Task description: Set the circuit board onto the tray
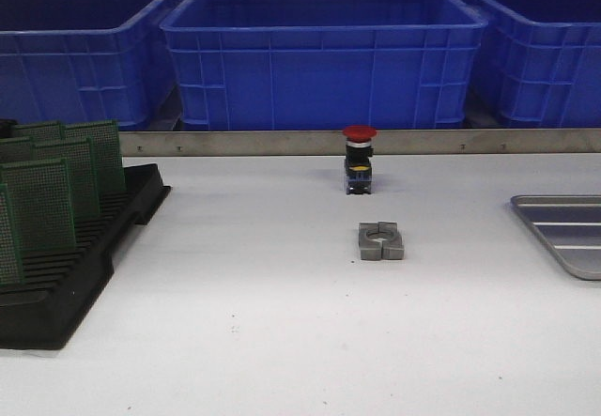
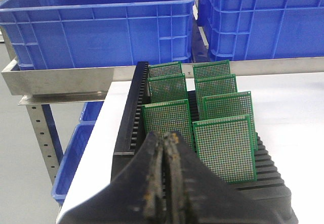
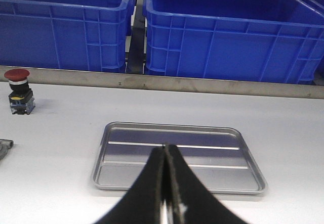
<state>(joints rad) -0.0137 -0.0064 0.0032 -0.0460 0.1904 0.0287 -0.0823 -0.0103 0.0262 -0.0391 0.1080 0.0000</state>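
Circuit board [image 2: 224, 147]: one of several alike, green and perforated, standing upright in the slots of a black slotted rack [image 1: 70, 275]; in the left wrist view this one is nearest the claw on one side, with a second board [image 2: 167, 121] beside it and more ranked in two rows behind.
Rack position: at the left edge of the white surface [image 1: 282, 341] in the front view, well apart from the tray.
Tray [image 3: 177, 155]: shallow grey metal, rounded corners, raised rim, two pale ridges running lengthwise; it lies flat at the right edge of the surface and holds nothing.
Left claw [image 2: 165, 138]: fingers pressed together with no gap showing and nothing between them; it hangs just short of the rack's near end, tips pointing toward the front boards, touching none that can be seen.
Right claw [image 3: 166, 148]: fingers pressed together, gripping nothing; its tips sit over the tray's near part, pointing across it toward the blue crates [image 3: 228, 32].
Arms in front view: neither shows there.
Other things: a red-capped push button [image 1: 359, 158] stands upright near the metal rail [image 1: 282, 142]; a grey metal clamp block [image 1: 380, 241] lies just in front of it, mid-surface, between rack and tray.
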